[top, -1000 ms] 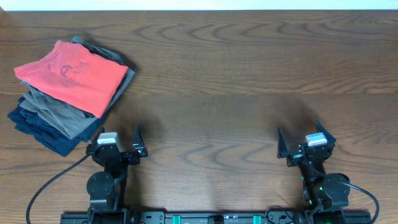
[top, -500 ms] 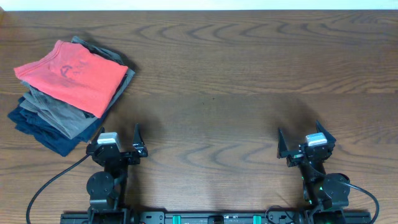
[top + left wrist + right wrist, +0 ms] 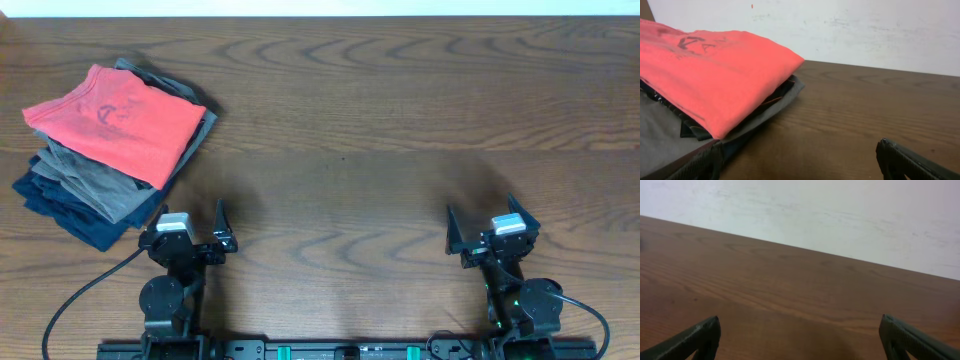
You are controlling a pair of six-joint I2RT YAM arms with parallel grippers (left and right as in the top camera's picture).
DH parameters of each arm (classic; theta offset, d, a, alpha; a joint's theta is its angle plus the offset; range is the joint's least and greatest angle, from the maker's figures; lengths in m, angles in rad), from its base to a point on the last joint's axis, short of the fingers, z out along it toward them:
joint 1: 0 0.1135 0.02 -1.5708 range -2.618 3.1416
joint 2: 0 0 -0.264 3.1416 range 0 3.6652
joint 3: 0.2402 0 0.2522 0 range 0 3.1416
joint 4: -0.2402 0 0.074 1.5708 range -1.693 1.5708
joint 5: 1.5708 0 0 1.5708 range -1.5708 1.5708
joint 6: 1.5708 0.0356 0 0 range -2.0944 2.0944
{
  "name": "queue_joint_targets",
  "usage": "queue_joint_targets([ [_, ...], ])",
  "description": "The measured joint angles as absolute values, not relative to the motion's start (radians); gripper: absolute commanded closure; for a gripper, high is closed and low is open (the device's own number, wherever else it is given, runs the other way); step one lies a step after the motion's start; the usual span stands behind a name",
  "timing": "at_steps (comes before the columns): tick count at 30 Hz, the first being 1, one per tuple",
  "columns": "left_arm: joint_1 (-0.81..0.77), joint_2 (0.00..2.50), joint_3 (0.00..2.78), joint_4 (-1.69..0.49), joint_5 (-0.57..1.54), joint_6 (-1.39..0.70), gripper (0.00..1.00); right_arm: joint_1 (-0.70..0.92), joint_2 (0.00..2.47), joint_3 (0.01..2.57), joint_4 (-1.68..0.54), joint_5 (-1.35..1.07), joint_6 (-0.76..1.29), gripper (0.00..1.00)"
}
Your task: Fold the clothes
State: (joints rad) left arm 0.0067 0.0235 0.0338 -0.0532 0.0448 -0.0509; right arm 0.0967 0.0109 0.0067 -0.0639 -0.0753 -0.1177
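Observation:
The clothes (image 3: 115,118) are a coral-red T-shirt with faint dark lettering, lying folded on top of a garment pile at the far left of the table. In the left wrist view the clothes (image 3: 715,75) fill the upper left, just ahead of the left finger. My left gripper (image 3: 190,213) sits near the front edge, just right of the pile's near corner, open and holding nothing. That left gripper (image 3: 799,150) has bare wood between its fingers. My right gripper (image 3: 480,208) rests at the front right, open and far from the shirt. Nothing but wood shows between the jaws of the right gripper (image 3: 800,322).
Under the shirt is a stack of grey and navy garments (image 3: 80,190), its near corner close to my left gripper. The wooden table (image 3: 340,130) stretches to a white wall (image 3: 840,210) at the back. A black cable (image 3: 75,300) loops at the front left.

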Motion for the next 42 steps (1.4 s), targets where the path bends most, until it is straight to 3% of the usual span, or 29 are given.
queue_joint_targets([
  [17,0.007,0.030,0.035,-0.057,0.045,-0.081,0.02,0.097,0.014,0.008,-0.075,-0.076,0.010,0.01],
  [25,0.007,0.183,0.155,-0.189,0.045,-0.101,0.02,0.097,0.103,0.093,-0.195,-0.051,0.038,0.01],
  [31,0.007,0.430,0.440,-0.373,0.045,-0.105,0.02,0.097,0.297,0.271,-0.318,-0.024,0.042,0.01],
  [42,0.007,0.904,1.028,-0.939,0.059,-0.105,0.02,0.097,0.827,0.712,-0.723,-0.013,0.045,0.01],
])
